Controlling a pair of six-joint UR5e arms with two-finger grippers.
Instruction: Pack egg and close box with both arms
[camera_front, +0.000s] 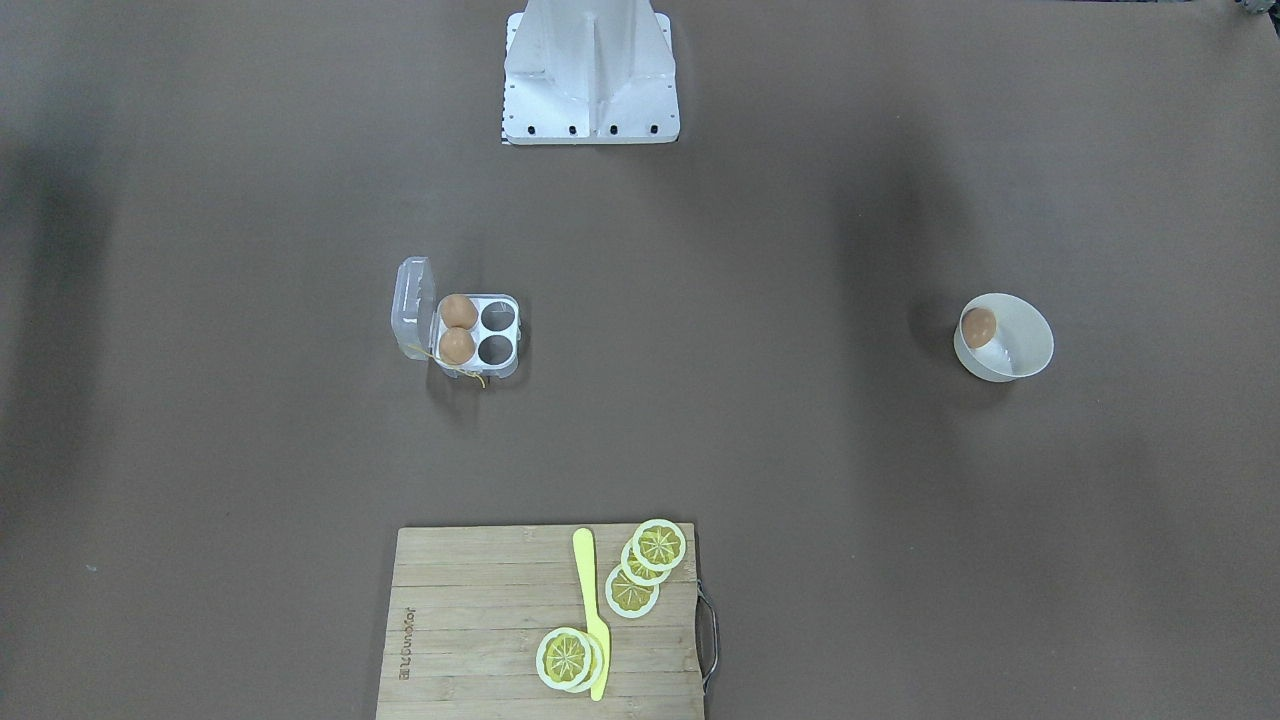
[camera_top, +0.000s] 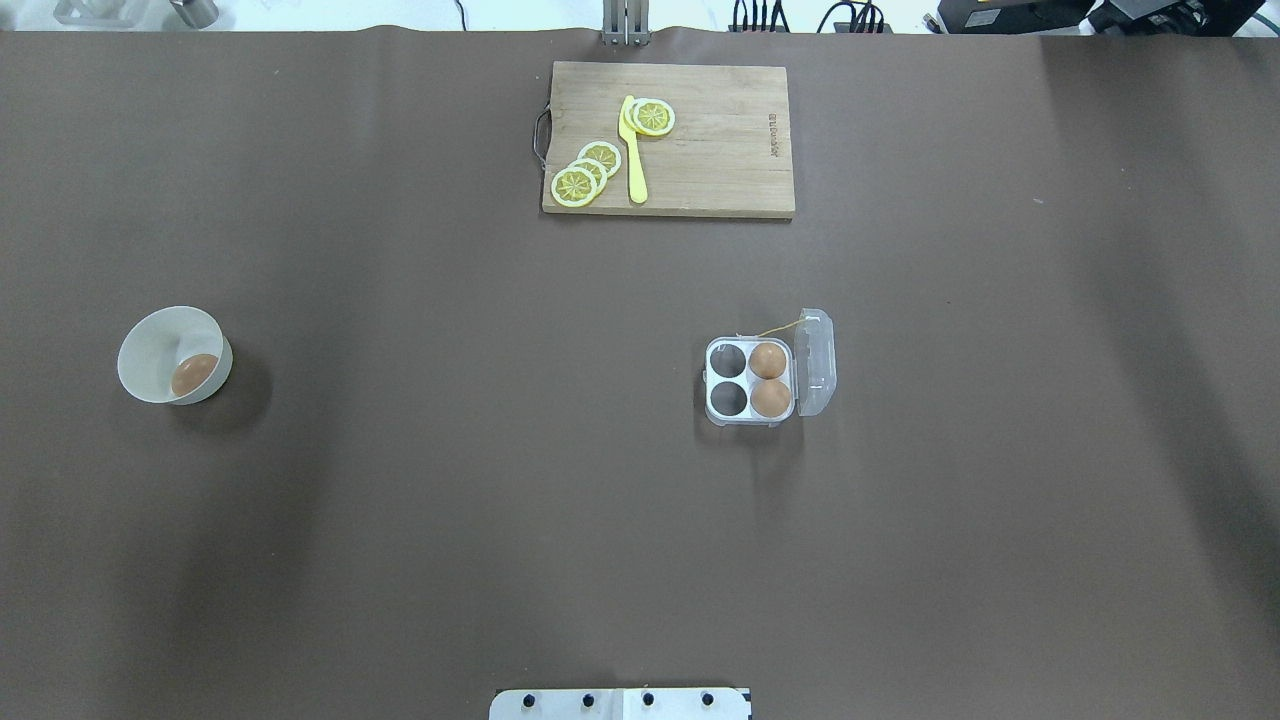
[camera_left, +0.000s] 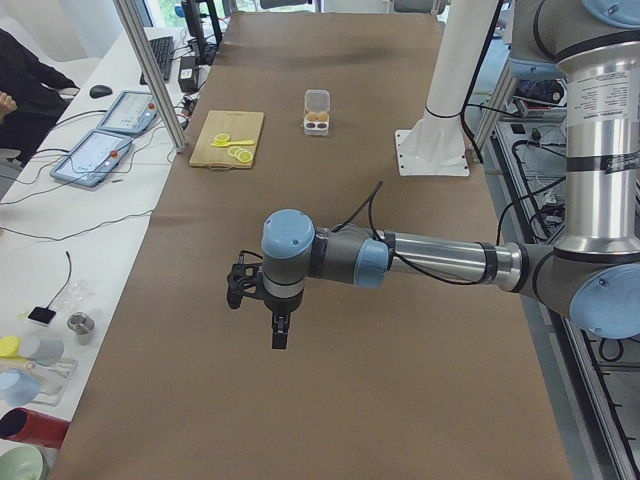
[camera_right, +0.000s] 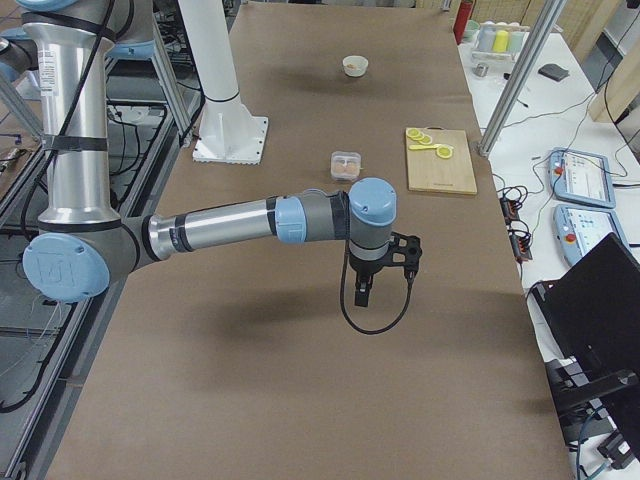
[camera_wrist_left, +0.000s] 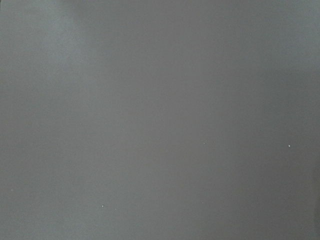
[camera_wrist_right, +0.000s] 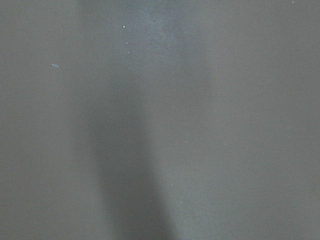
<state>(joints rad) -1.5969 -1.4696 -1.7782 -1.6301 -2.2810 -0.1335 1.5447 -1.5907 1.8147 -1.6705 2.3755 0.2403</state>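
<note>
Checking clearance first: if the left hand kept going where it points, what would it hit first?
Probably the brown table cover: the left arm's black hand points straight down, with nothing visible beneath it.

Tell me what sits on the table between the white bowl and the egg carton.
Nothing. In the overhead view, the stretch of brown table between the white bowl and the egg carton is bare. The cutting board lies well off that line.
</note>
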